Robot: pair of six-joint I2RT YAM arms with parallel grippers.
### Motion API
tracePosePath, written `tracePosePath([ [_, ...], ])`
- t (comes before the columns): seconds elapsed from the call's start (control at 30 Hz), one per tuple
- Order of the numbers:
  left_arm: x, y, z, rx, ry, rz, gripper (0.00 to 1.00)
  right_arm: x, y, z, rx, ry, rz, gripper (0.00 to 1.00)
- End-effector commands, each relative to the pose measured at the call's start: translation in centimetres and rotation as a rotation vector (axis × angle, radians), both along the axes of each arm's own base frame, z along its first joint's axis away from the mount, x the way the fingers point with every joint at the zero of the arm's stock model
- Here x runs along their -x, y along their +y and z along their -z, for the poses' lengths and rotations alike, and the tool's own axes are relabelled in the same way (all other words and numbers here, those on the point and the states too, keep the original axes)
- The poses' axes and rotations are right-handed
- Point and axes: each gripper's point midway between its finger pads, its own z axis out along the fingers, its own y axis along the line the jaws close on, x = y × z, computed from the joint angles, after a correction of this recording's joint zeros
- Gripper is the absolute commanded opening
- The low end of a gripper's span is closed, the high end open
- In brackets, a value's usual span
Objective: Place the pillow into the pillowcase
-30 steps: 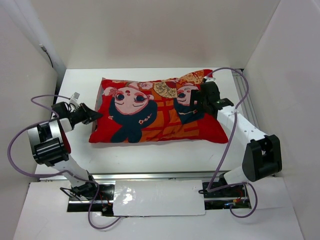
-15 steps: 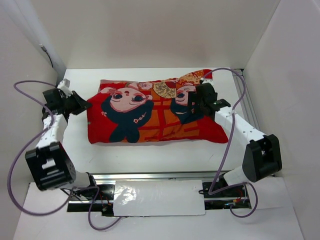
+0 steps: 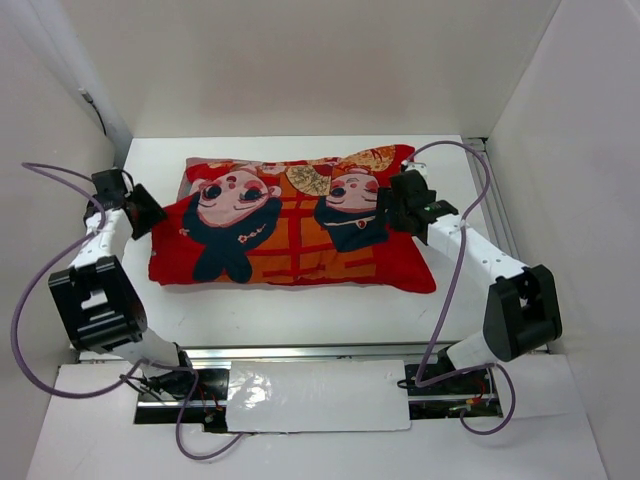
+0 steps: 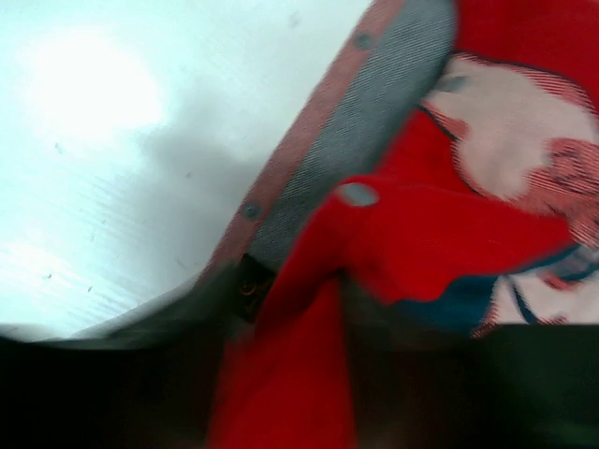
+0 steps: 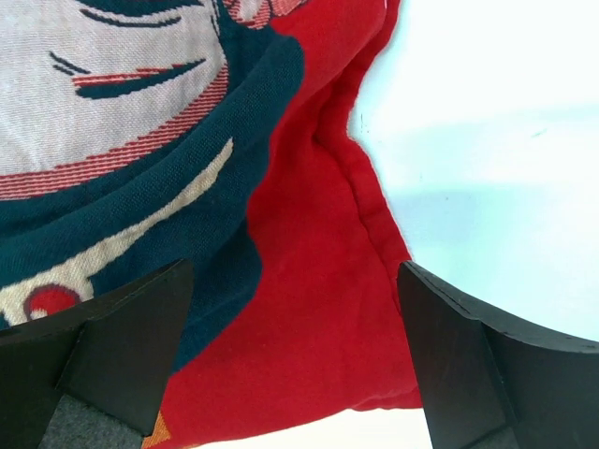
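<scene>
Shifted leftward since the earlier frame, the stuffed pillowcase [image 3: 290, 225] lies on the table [image 3: 300, 305]. Left gripper [image 3: 148, 212] releases its open hem; right gripper [image 3: 397, 205] is spread wide, empty. Likely soft, limp: grip hems.

Bright, even light; pillowcase [image 4: 440, 243] blurred in left wrist view; glare upper-left.

The pillowcase [image 3: 290, 225] lies farther left, its corner pulled out by the left gripper [image 3: 150, 212]; the right gripper [image 3: 390, 205] barely moves.
</scene>
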Motion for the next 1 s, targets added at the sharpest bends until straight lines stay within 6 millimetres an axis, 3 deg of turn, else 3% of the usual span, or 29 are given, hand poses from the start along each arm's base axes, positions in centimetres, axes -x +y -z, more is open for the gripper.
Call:
tracePosePath([
  [0.0, 0.1, 1.7, 0.3, -0.025, 0.065, -0.071, 0.72, -0.3, -0.4, -0.1, 0.006, -0.006, 0.035, 0.96],
  [0.03, 0.3, 2.6, 0.8, -0.033, 0.099, -0.133, 0.83, -0.1, -0.5, 0.1, 0.009, 0.003, 0.035, 0.97],
  [0.1, 1.2, 3.6, 1.2, -0.014, 0.152, -0.174, 0.95, -0.2, -0.6, -0.2, 0.009, -0.001, 0.047, 0.97],
  [0.17, 0.1, 3.4, -0.2, 0.003, 0.104, -0.147, 1.0, -0.4, -0.5, -0.6, 0.005, -0.011, 0.047, 0.97],
  [0.2, 0.0, 3.1, -0.3, 0.019, 0.098, -0.148, 1.0, -0.6, -0.5, -1.0, 0.008, -0.02, 0.041, 0.97],
  [0.27, -1.1, 2.5, -2.4, 0.033, 0.016, -0.109, 1.0, -0.4, -0.4, -1.2, 0.0, -0.017, 0.034, 0.97],
  [0.3, -2.1, 2.3, -4.2, 0.02, -0.069, -0.074, 1.0, -0.3, -0.2, -1.6, -0.012, -0.027, 0.027, 0.97],
  [0.47, -6.1, -0.3, -7.4, 0.081, -0.266, 0.145, 1.0, -0.4, -0.3, -2.5, -0.07, -0.057, 0.013, 0.97],
  [0.5, -7.8, -1.2, -5.8, 0.15, -0.259, 0.223, 1.0, -0.6, -0.3, -3.0, -0.084, -0.071, 0.002, 0.97],
  [0.53, -8.2, -1.0, -6.8, 0.139, -0.28, 0.227, 1.0, -0.6, -0.3, -3.0, -0.084, -0.071, 0.002, 0.97],
  [0.6, -9.4, -1.3, -4.8, 0.185, -0.254, 0.271, 1.0, -0.8, 0.0, -3.1, -0.092, -0.071, -0.006, 0.97],
  [0.73, -10.4, -4.0, -4.7, 0.247, -0.329, 0.449, 1.0, -1.4, -0.4, -2.8, -0.074, -0.056, 0.004, 0.97],
  [0.8, -10.7, -4.5, -3.9, 0.238, -0.347, 0.477, 1.0, -1.6, -0.1, -2.7, -0.081, -0.052, -0.004, 0.96],
  [0.87, -11.8, -3.6, -2.7, 0.208, -0.31, 0.438, 0.97, -1.9, 0.2, -2.4, -0.086, -0.04, -0.011, 0.96],
  [0.97, -12.4, -4.6, -0.4, 0.182, -0.215, 0.463, 0.93, -1.9, 0.2, -2.0, -0.076, -0.03, -0.018, 0.96],
])
